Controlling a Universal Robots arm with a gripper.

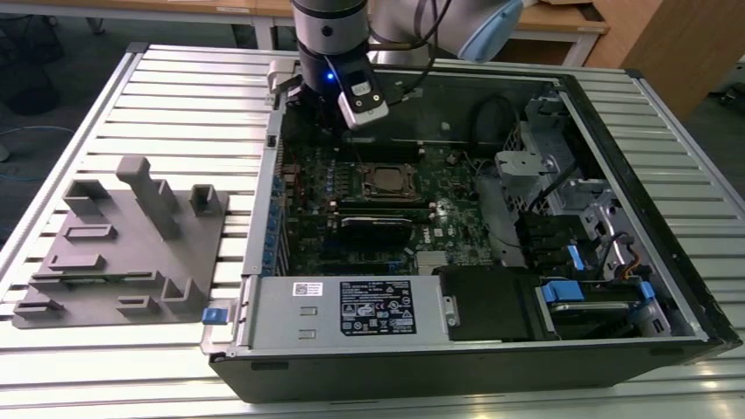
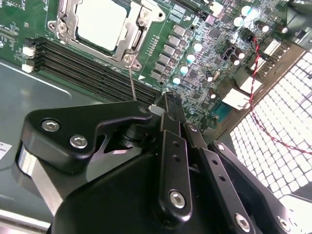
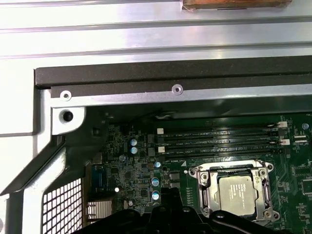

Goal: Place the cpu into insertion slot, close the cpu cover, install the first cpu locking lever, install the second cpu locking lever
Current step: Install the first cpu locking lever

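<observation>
The cpu (image 2: 103,23) lies flat in the insertion slot (image 1: 390,182) on the green motherboard, its dull metal top also seen in the first wrist view (image 3: 237,193). The silvery cpu cover (image 2: 130,43) lies down around it, framing the chip (image 3: 206,189). A thin metal lever rod (image 2: 132,80) runs from a corner of the socket toward my fingertips. My gripper (image 2: 168,101) hovers over the board beside the socket, near the case's back corner (image 1: 340,129). Its black fingers are shut together with nothing visibly between them.
The open black computer case (image 1: 652,262) lies on a slatted metal table (image 1: 174,87). Black memory slots (image 2: 83,68) run beside the socket. A grey fixture block (image 1: 122,253) sits at the exterior view's left. Power supply (image 1: 349,307) and drive bays (image 1: 582,297) fill the near side.
</observation>
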